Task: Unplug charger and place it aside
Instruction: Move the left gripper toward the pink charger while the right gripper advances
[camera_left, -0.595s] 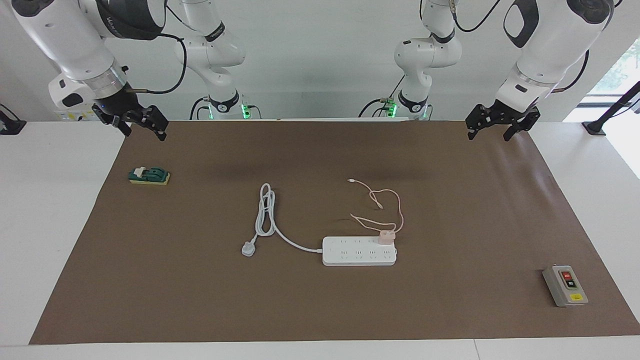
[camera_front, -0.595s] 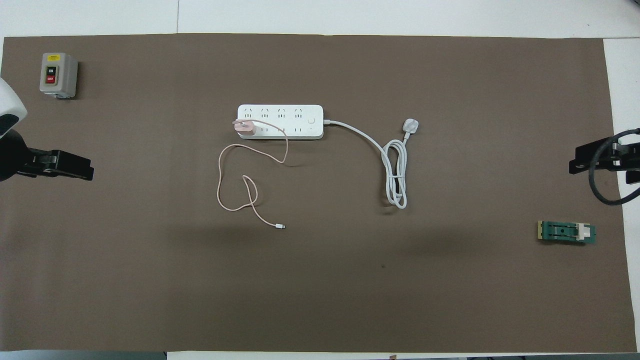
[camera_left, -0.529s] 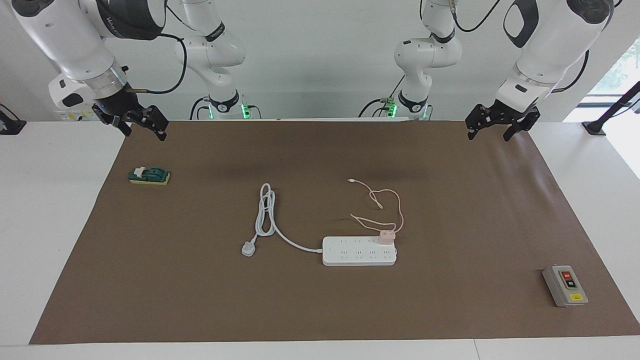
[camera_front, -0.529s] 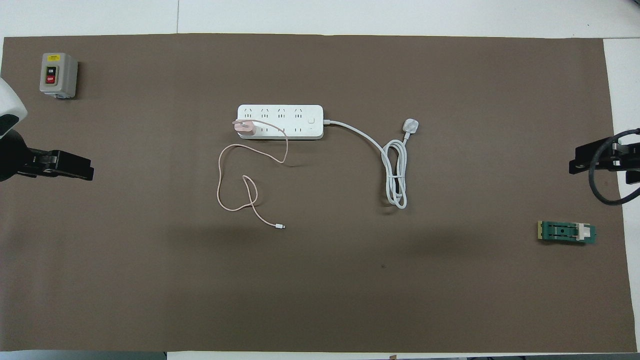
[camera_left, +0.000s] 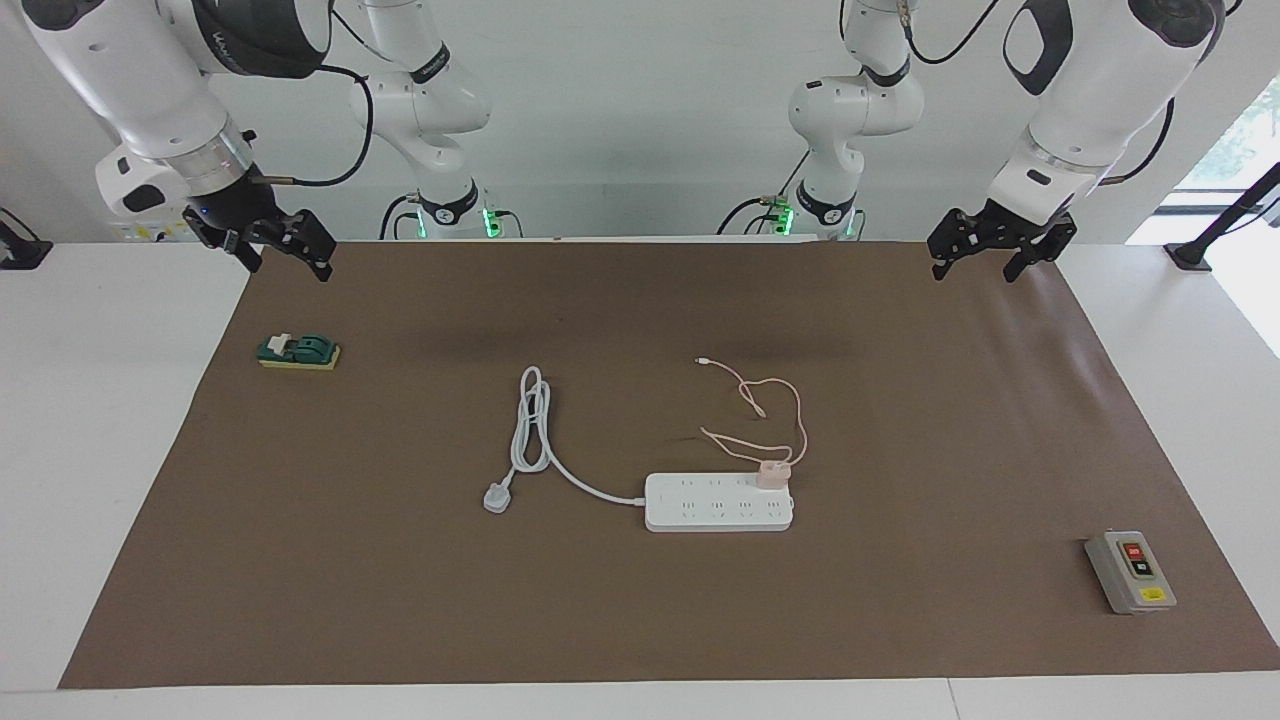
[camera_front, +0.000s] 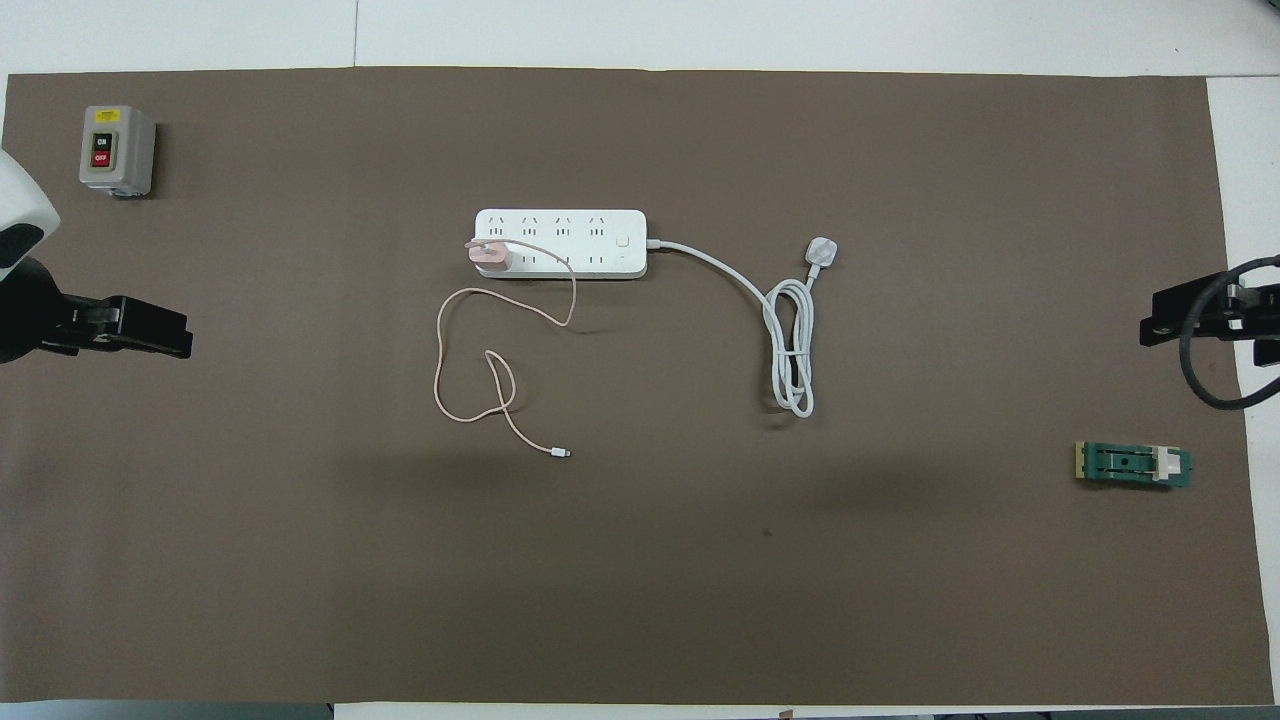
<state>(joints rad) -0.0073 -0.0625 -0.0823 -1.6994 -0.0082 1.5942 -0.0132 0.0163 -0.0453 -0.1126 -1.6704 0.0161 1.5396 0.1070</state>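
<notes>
We see the charger (camera_left: 772, 474) plugged upright into the strip (camera_left: 718, 502), mid-desk; left gripper (camera_left: 988, 249) and right gripper (camera_left: 275, 250) hang spread, empty, at the robots' edge.

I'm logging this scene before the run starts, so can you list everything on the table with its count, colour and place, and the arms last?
charger: 1, pale pink cube with a thin pink cable, plugged into the power strip at its end toward the left arm; cable looped on the mat nearer to the robots.
power strip: 1, white, mid-mat; its thick white cord and plug lie toward the right arm's end.
switch box: 1, grey with red and black buttons, at the left arm's end, farther from the robots.
knife switch: 1, green on a yellow base, at the right arm's end.
mat: 1, brown, covering the table.
left gripper: 1, black, open, raised over the mat's edge.
right gripper: 1, black, open, raised over the mat's corner.
</notes>
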